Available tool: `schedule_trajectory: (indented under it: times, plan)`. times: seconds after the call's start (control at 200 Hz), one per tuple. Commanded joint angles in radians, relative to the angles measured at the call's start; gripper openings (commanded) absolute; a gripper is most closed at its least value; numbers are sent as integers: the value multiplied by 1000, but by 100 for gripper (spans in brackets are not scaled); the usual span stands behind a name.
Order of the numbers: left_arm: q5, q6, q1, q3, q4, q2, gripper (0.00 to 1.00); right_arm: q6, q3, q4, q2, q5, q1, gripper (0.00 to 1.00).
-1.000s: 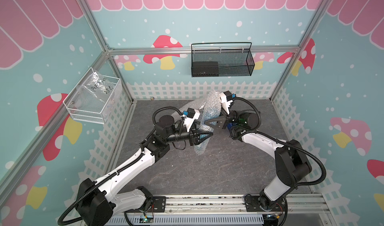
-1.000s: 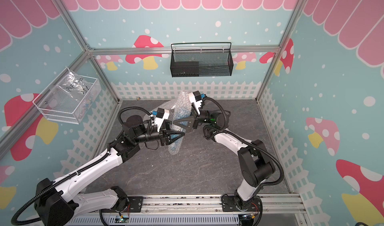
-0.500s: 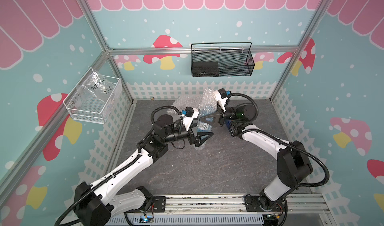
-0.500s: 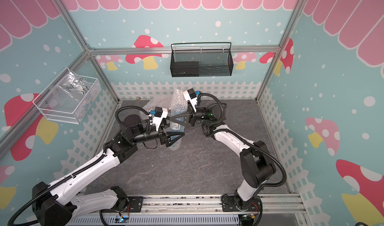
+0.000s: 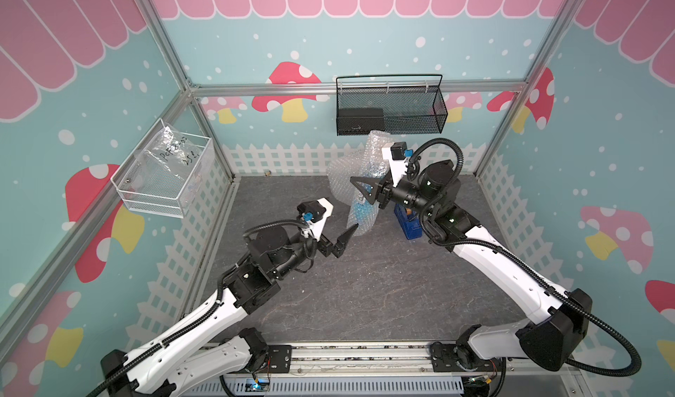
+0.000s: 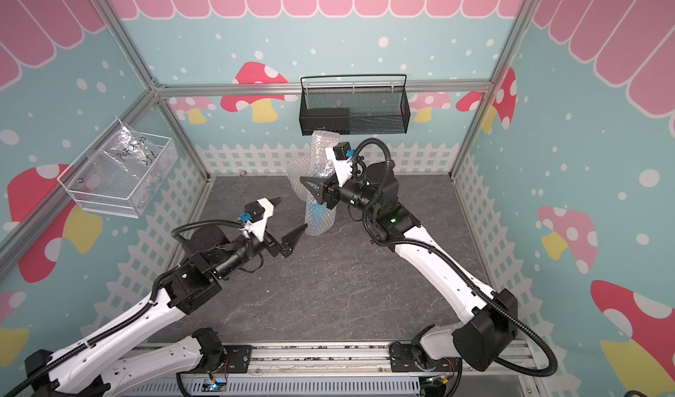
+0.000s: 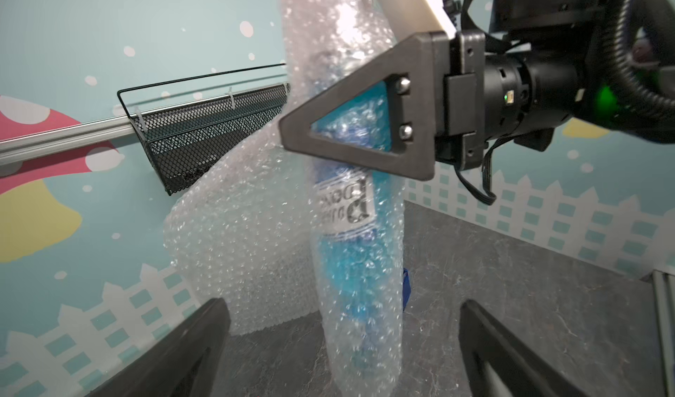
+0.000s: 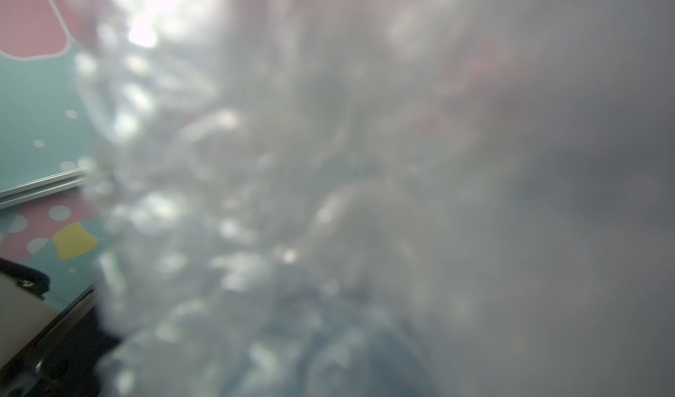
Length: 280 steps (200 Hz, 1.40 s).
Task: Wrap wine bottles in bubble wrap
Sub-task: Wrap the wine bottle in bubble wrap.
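The wine bottle (image 5: 361, 209), translucent blue, is observed just above the centre of both top views, enclosed in the bubble wrap (image 5: 341, 174) and held roughly upright with a slight tilt. The right gripper (image 5: 359, 194) is seen clamped across the wrapped bottle at about mid-body, one triangular finger lying on the near side of the bundle; the second finger is hidden behind it. In the left wrist view the bottle (image 7: 350, 267) is seen through the wrap (image 7: 233, 238), with a white printed label below the gripping finger. A loose flap of wrap is noted spreading to the left of the bottle, and a further length rises above it towards the black mesh basket (image 5: 391, 110) on the back wall. Whether the lower end of the bundle touches the grey table (image 5: 365, 296) cannot be determined. The left gripper (image 6: 292, 212) is recorded with its jaws spread wide and holding nothing; its near tip lies just beside the lower end of the wrap. The right wrist view is filled by blurred wrap (image 8: 255, 194). A dark blue tape dispenser (image 5: 409, 225) is partly visible on the table behind the right arm. A white wire basket (image 5: 153, 198) at centre left contains a clear plastic bag (image 5: 171, 154) with handwriting.
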Motion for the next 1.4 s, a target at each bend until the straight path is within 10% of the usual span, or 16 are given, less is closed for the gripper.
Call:
schedule_trajectory:
  times: [0.0,0.696,1.106,1.226,1.396]
  plan:
    - [-187,145,-66,-7,146,66,100,-37,18,35,-24,129,27,18]
    - [-415,227,-128,63,451,389,98,90,53,72,-62,43,42,18]
    - [-275,217,-119,92,447,451,42,157,51,91,-76,-29,42,21]
    - [-163,185,-105,76,446,420,35,159,49,131,-75,-95,42,34]
    - [52,65,-61,53,449,330,30,133,-30,258,-94,-253,37,76]
